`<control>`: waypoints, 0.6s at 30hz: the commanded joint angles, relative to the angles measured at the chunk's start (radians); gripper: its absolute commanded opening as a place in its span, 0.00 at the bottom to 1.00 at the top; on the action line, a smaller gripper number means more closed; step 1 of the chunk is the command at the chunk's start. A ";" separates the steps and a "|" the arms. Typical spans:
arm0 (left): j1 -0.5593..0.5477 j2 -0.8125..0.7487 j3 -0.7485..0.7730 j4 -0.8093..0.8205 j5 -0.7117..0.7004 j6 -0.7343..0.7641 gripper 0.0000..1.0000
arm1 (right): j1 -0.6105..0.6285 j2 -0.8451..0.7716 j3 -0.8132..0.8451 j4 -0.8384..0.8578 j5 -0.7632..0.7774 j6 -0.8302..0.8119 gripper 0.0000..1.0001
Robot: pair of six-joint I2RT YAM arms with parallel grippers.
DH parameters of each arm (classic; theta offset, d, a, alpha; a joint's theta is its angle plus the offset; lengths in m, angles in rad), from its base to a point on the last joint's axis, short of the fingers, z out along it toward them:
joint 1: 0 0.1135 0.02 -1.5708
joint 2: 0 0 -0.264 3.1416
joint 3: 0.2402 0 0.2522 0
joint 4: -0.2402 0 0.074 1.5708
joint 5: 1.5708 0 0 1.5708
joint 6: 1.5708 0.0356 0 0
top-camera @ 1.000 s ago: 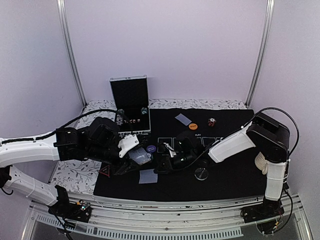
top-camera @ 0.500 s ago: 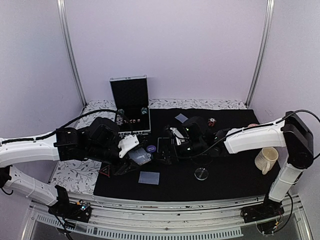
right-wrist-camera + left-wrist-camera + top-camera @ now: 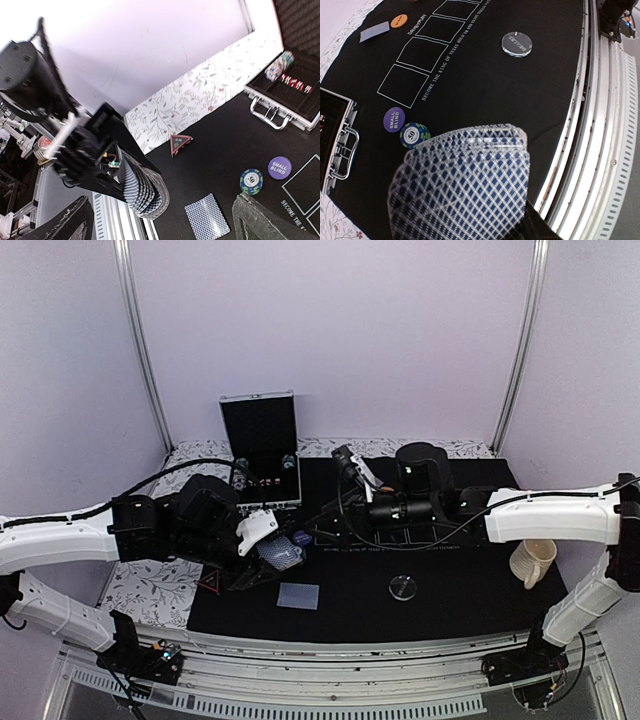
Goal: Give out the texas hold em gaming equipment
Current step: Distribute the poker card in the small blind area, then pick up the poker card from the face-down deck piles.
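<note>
left gripper (image 3: 265, 545) pinches card fan (image 3: 465, 185) | right gripper (image 3: 336, 523) spread wide, holding nothing | purple disc (image 3: 394, 119) reads "SMALL BLIND" | clear disc (image 3: 516, 43) reads "DEALER" | open case (image 3: 296, 119) holds chips (image 3: 279, 65)

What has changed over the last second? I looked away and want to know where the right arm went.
The right gripper opened wide, and its arm swung up and away from the single card at the front of the mat, toward the far side. It holds nothing. Unchanged: the left gripper grips its fan of cards; the single card and the clear disc lie where they were.
</note>
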 commanded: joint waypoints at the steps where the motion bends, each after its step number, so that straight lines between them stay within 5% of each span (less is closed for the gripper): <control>1: 0.012 -0.017 -0.001 0.020 0.014 0.016 0.45 | 0.025 0.114 0.066 0.014 -0.052 -0.020 0.99; 18: 0.012 -0.032 -0.004 0.020 0.021 0.017 0.45 | 0.060 0.329 0.187 0.037 -0.038 -0.040 0.99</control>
